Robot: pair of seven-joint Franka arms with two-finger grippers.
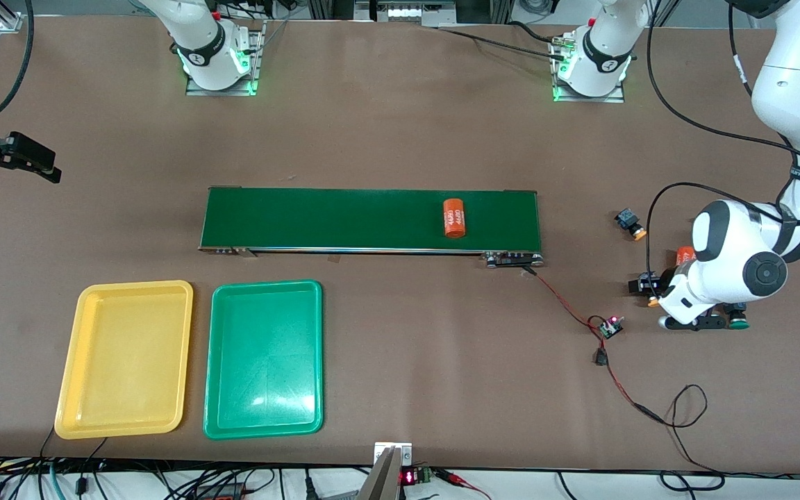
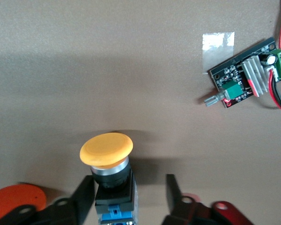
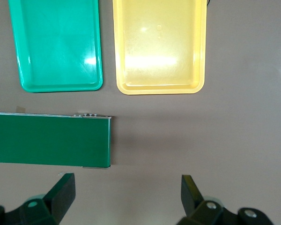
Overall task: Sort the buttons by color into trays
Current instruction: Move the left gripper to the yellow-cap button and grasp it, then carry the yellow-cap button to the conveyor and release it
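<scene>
lab | conveyor belt (image 1: 369, 219) | bare circuit board (image 1: 611, 326) | table-bolted arms

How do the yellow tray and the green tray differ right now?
The yellow tray is yellow and lies toward the right arm's end of the table; the green tray is green and sits beside it, closer to the conveyor belt's middle. Both are empty, lie flat, and match in shape and size.

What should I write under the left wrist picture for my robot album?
The left gripper, fingers open, straddles a yellow-capped button on the brown table, with a small circuit board nearby.
</scene>
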